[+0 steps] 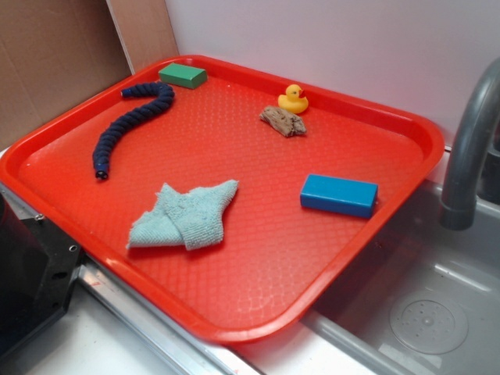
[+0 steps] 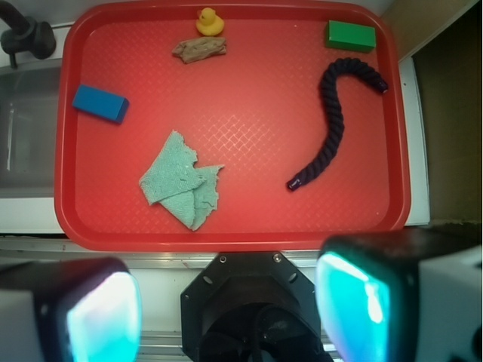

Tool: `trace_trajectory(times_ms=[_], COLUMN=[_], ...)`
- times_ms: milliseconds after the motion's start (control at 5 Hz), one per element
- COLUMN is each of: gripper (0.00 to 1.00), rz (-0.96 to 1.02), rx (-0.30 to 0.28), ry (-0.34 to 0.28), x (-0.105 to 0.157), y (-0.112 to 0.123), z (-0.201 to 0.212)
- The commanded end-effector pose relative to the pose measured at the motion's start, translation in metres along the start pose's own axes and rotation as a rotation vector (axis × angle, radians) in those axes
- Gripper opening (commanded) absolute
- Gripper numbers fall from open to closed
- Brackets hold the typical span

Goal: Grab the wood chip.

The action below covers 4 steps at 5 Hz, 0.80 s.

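The wood chip [image 1: 283,121] is a rough brown-grey piece lying on the red tray [image 1: 328,258], just in front of a yellow rubber duck [image 1: 293,99]. From the wrist view the wood chip [image 2: 199,50] lies near the tray's far rim [image 2: 226,7], below the duck [image 2: 210,22]. My gripper [image 2: 230,313] hangs high above the robot base, outside the tray's near edge and far from the chip. Its two teal-padded fingers [image 2: 102,320] stand wide apart with nothing between them. The gripper does not show in the exterior view.
On the tray also lie a blue block [image 1: 339,195], a green block [image 1: 183,75], a dark blue rope [image 1: 129,125] and a crumpled light green cloth [image 1: 187,215]. A grey faucet [image 1: 469,148] and sink [image 1: 430,312] stand to the right; cardboard [image 1: 55,55] rises behind.
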<state>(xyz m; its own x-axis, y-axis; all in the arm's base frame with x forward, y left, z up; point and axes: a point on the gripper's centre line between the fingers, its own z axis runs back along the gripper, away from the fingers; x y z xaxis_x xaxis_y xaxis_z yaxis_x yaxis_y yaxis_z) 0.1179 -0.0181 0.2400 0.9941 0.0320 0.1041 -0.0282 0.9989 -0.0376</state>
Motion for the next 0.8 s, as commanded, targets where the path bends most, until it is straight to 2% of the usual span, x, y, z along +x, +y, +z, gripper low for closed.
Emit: trace_trajectory(times_ms=[0,200,400,600], gripper=[1.0,1.0,1.0,1.0], rz=[0.0,0.145,0.364,0.589], rx=[0.0,0.056,0.068,0.053], ry=[0.0,-0.02,-0.037,-0.173], x=[0.0,0.044,0.091,0.145], y=[0.0,-0.007,-0.023,-0.022], z=[0.0,-0.055,-0.093,-0.112])
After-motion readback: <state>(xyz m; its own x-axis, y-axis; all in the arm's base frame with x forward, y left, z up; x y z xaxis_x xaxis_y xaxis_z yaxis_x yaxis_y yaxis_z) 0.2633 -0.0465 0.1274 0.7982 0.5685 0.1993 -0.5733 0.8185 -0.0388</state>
